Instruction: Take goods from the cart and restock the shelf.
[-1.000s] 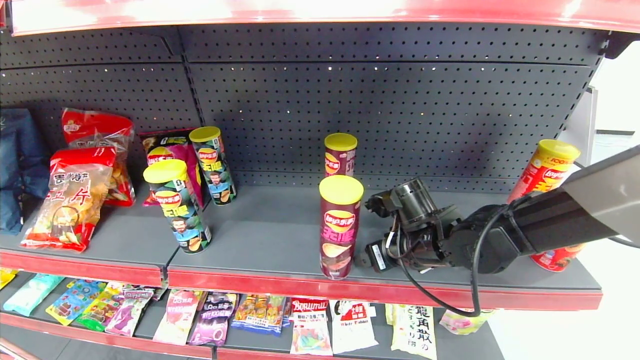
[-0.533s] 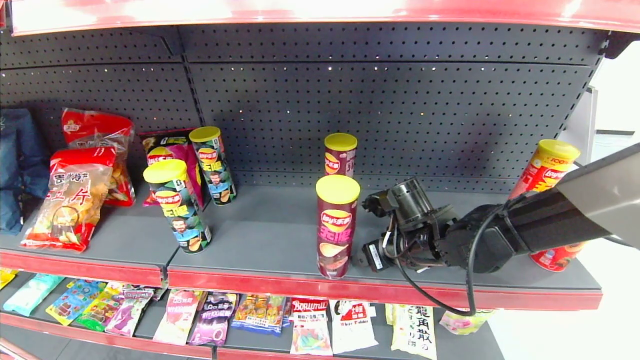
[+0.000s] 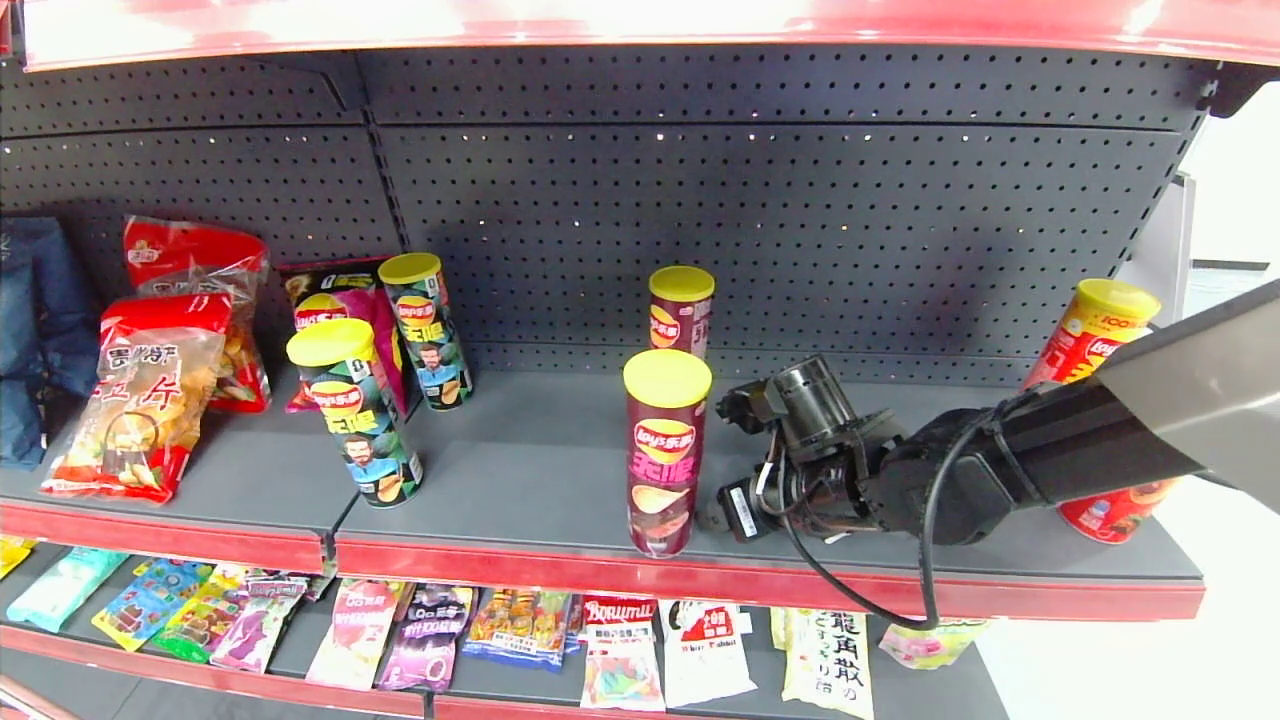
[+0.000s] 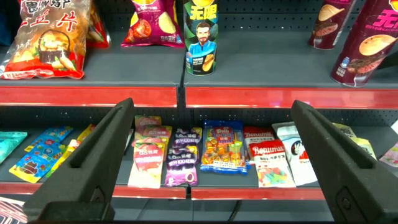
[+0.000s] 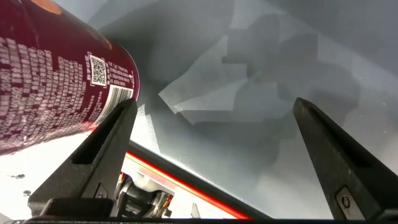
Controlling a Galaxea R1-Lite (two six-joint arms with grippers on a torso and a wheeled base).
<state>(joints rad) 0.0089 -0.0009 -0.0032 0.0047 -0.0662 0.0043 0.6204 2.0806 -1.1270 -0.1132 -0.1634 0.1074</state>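
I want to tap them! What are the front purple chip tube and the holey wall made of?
Front purple chip tube: probably cardboard, glossy printed wrap; its yellow lid looks smooth plastic. Holey wall: likely painted metal, matt dark grey, neat punched holes.

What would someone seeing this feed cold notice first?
A maroon chip can with a yellow lid stands at the front edge of the grey shelf, with the right gripper open close beside its base. A matching can stands behind it near the pegboard, and a red can stands at the shelf's right end.
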